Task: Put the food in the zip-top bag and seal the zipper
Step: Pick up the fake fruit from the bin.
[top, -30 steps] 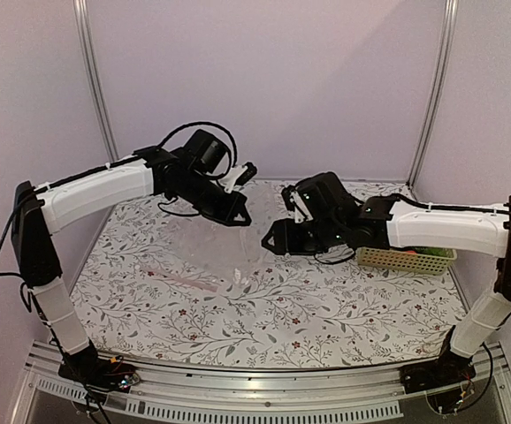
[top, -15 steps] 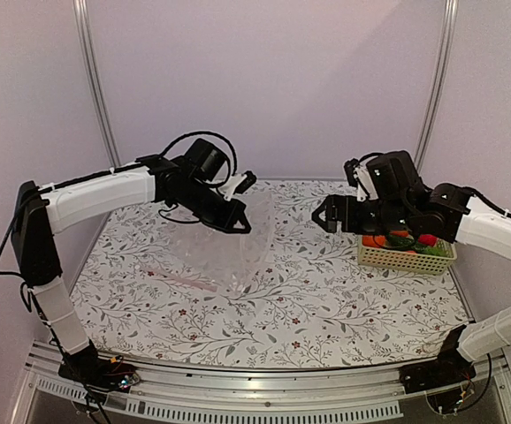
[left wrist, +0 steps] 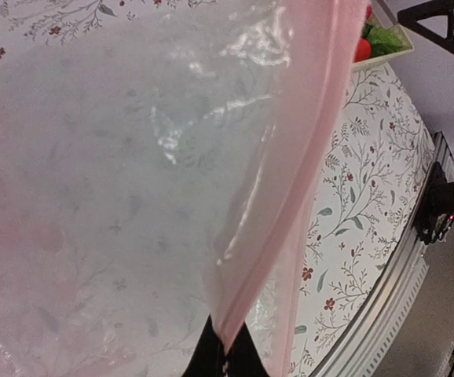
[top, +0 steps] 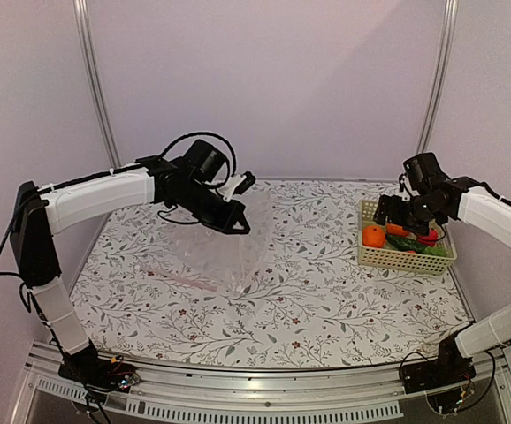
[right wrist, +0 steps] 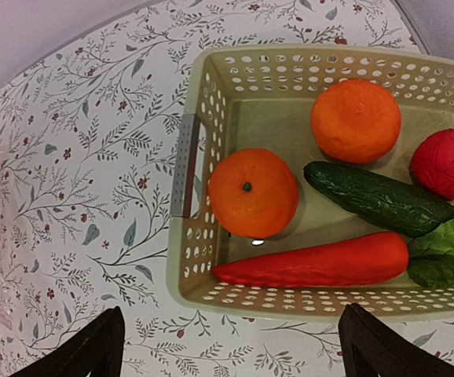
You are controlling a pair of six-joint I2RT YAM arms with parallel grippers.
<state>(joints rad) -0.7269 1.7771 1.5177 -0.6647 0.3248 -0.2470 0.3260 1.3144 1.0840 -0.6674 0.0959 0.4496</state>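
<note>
The food (right wrist: pixel 356 119): how is it being approached?

The right gripper (right wrist: pixel 235 349) is spread wide with nothing held between its fingers (right wrist: pixel 101 345). It is hung over the near rim of the lattice basket (right wrist: pixel 186 259). All the food is lying in that basket: two oranges, a cucumber (right wrist: pixel 380 200), a red fruit (right wrist: pixel 445 163) and a long red vegetable (right wrist: pixel 313 265) with a green leaf (right wrist: pixel 447 259) at its end.

Which piece is best taken first?

The nearer orange (right wrist: pixel 253 192) is judged the easiest, being closest under the fingers. It is set just beside the basket's handle-side wall and looks to be just clear of the long red vegetable. The descent should therefore be centred on its widest part. One finger must be slipped into the narrow gap at the wall without the rim being caught. A round, smooth fruit is likely to be squeezed out if it is gripped off centre.

And where is it to be carried?

To the zip-top bag (left wrist: pixel 117 173), which is placed well apart from the basket on the flowered table (right wrist: pixel 78 157). The left gripper (left wrist: pixel 227 357) is clamped on the bag's pink zipper (left wrist: pixel 290 196), so that edge is held up. How far the mouth is parted cannot be told, and that should be checked before anything is released.
</note>
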